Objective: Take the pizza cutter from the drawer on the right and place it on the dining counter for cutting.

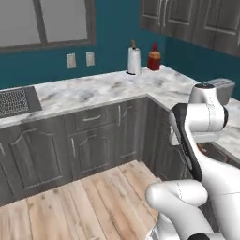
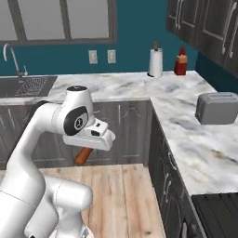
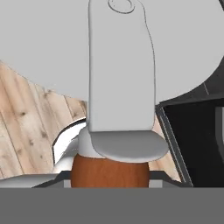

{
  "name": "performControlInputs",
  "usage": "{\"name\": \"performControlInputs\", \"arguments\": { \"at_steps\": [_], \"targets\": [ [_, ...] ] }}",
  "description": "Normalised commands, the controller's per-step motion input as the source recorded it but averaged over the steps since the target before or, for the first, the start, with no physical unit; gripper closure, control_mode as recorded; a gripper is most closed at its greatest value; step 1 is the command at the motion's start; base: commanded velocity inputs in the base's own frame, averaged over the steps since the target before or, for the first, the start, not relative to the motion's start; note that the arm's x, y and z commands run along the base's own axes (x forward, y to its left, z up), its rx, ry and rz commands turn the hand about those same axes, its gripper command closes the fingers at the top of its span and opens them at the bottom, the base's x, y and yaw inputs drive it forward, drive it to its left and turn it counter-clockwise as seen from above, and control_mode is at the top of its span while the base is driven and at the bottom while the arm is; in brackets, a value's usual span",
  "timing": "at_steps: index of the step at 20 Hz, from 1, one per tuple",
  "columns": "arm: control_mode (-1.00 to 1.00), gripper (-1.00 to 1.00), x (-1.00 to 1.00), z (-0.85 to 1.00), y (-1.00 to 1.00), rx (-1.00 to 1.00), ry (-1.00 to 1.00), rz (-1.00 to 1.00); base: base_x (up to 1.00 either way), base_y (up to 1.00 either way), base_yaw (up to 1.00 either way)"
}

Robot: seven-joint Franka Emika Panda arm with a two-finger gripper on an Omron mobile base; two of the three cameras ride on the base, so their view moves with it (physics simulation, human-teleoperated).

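Carrying the pizza cutter [image 3: 118, 78] clear of the cabinets, the robot's tool [image 2: 88, 148] stands part-closed around the reddish-brown handle [image 2: 83, 155], which pokes out below the hand and slants down to the left in the right base view, over the wooden floor [image 2: 121, 195]. In the hand view the tool's long axis runs straight away from the camera, handle nearest, grey guard and broad silver wheel [image 3: 43, 48] leading. It looks light and rigid; the smooth wood could slip or swivel under a loose pinch, and the wheel's edge is best left untouched, so the handle seems the right hold. The marble desk [image 2: 186, 121] lies well apart.
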Motion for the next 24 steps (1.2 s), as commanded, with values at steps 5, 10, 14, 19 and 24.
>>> {"name": "performControlInputs", "arguments": {
  "at_steps": [5,10,14,19,24],
  "targets": [
    [1.00,1.00,0.00,0.00,0.00,0.00,0.00,0.00,-0.12,0.01,1.00],
    [1.00,1.00,0.00,0.00,0.00,0.00,0.00,0.00,-0.01,0.23,0.99],
    [1.00,1.00,0.00,0.00,0.00,0.00,0.00,0.00,0.00,0.29,0.98],
    [1.00,1.00,0.00,0.00,0.00,0.00,0.00,0.00,0.00,0.12,0.99],
    [1.00,1.00,0.00,0.00,0.00,0.00,0.00,0.00,0.00,0.04,1.00]
  ]
}}
